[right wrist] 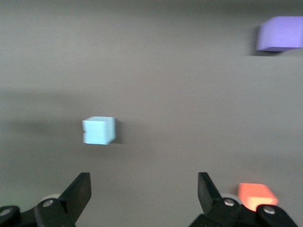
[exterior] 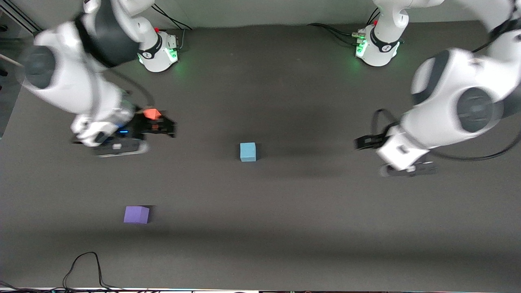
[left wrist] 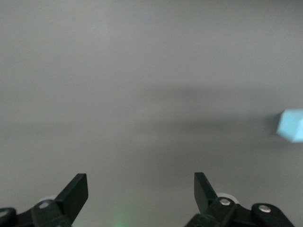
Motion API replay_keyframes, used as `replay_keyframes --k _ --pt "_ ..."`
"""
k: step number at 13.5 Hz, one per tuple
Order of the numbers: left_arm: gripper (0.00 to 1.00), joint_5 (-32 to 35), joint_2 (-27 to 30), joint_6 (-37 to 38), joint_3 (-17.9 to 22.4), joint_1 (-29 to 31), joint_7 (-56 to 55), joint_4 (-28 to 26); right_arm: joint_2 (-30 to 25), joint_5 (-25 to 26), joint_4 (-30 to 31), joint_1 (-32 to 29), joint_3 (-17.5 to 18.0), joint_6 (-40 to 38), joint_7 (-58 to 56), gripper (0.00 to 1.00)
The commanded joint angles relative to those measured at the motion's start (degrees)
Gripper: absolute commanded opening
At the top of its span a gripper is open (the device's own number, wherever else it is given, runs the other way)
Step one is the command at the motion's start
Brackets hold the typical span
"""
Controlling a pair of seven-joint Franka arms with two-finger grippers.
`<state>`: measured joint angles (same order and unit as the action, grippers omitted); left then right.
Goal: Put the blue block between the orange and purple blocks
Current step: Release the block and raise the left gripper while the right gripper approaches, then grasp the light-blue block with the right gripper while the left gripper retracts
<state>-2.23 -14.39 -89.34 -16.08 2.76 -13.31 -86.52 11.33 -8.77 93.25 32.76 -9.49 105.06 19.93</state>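
Purple block (right wrist: 279, 33) in right wrist view only, both pincers (left wrist: 141, 189) (right wrist: 144, 189) wide open, empty.

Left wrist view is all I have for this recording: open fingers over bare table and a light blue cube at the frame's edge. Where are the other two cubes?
Observer: The purple block sits on the table toward the right arm's end, nearer the front camera than the blue block.
Operator: And the orange one?
Observer: The orange block is also toward the right arm's end, farther from the front camera than the blue block, right beside the right gripper.
Operator: Is that gripper holding it?
Observer: No. In the right wrist view its fingers are open with only table between them; the orange block lies just outside one finger.
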Motion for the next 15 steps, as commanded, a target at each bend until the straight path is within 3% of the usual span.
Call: replay_keyframes --k 1,7,12,13,15 --pt "1.00 -1.1 5.9 3.7 -0.7 7.4 11.0 -4.1 6.3 -0.9 -2.2 5.1 -0.8 5.7 5.4 1.00" --pt "1.00 -0.4 12.2 6.3 -0.6 13.6 17.4 -5.5 17.7 -0.3 0.0 14.1 -0.9 20.3 15.1 1.00" --pt "1.00 1.5 12.7 5.6 -0.2 13.5 17.4 -5.3 21.3 -0.2 10.6 17.9 -1.1 36.0 15.8 1.00" --pt "1.00 2.0 12.8 5.6 2.3 12.0 18.0 -5.1 22.3 -0.2 10.6 18.8 -1.3 36.3 15.8 1.00" --pt "1.00 2.0 12.8 5.4 14.8 -0.4 18.6 -4.9 23.7 -0.2 10.7 19.0 -1.4 37.9 15.9 1.00"
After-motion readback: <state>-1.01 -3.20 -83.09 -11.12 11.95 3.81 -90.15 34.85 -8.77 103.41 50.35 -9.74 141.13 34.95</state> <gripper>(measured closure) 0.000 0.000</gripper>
